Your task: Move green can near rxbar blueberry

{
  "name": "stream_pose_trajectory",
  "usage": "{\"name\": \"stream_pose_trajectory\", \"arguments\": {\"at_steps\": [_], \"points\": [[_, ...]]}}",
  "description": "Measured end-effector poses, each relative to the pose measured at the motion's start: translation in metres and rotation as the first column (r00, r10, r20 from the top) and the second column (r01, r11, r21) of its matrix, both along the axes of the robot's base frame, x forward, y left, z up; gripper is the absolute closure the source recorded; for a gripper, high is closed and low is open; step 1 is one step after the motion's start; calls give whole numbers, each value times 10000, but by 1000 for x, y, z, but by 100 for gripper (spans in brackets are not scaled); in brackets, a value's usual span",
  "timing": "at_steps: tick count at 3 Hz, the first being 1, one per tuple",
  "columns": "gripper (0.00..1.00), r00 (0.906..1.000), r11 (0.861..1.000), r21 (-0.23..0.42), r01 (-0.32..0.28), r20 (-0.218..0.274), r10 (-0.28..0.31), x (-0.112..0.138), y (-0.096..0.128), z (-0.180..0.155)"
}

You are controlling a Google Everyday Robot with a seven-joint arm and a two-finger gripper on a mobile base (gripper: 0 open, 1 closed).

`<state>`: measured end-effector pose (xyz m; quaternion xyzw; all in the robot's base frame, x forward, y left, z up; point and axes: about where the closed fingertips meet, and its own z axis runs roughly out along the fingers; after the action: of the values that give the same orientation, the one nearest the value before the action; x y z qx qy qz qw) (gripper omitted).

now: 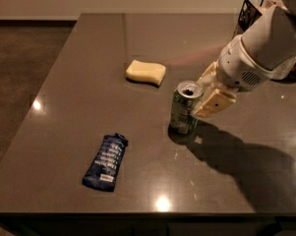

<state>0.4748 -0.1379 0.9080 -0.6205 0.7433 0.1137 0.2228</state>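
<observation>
The green can stands upright near the middle of the dark table, its silver top open. My gripper reaches in from the right, and its cream fingers close on the can's right side. The rxbar blueberry, a flat dark blue wrapper with white text, lies at the front left of the table. It is well to the left of the can and nearer the front edge. The white arm comes in from the upper right.
A pale yellow sponge lies behind and to the left of the can. A black wire basket stands at the table's back right corner. The table's front edge runs close below the wrapper.
</observation>
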Motion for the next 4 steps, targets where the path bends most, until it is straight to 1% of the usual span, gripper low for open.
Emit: {"name": "stream_pose_trajectory", "arguments": {"at_steps": [1,2,3,4], "points": [[100,9936,9965,178,-819,-767,830,-17,35,-11],[100,9749,9866,496,-1553,-1535,1612,-32,67,-21],[100,9558,9722,805,-2200,-1813,2313,-44,91,-22],[84,9488,9639,828,-2531,-1734,2640,-49,102,-22]]}}
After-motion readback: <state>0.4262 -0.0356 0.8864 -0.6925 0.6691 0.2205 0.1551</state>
